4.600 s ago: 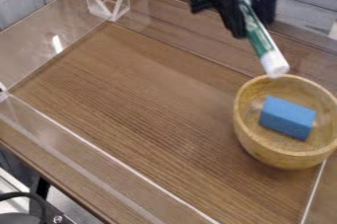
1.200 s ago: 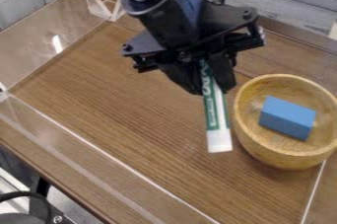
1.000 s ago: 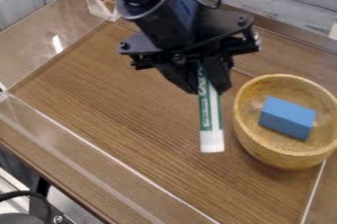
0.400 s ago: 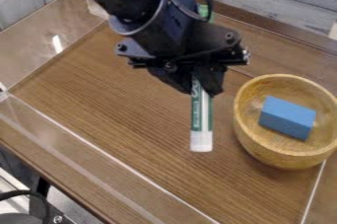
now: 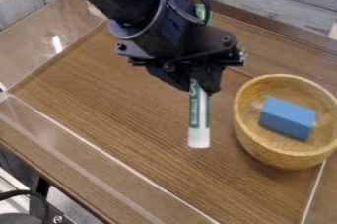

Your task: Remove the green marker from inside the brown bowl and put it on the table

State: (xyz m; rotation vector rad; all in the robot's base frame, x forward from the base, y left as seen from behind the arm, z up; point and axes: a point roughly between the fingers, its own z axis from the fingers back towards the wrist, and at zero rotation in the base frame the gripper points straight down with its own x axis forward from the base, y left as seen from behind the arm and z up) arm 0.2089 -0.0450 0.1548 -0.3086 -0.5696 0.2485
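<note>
Green marker (image 5: 198,110) gripped in claw (image 5: 195,77), left of brown bowl (image 5: 254,134) holding blue block (image 5: 287,117)

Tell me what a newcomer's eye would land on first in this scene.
The black gripper in the middle of the picture grabs attention first, its fingers shut on the green marker, which hangs down with its white end low over the table. To the right sits the brown bowl, with a blue block lying inside it. Clear acrylic walls border the tabletop.
</note>
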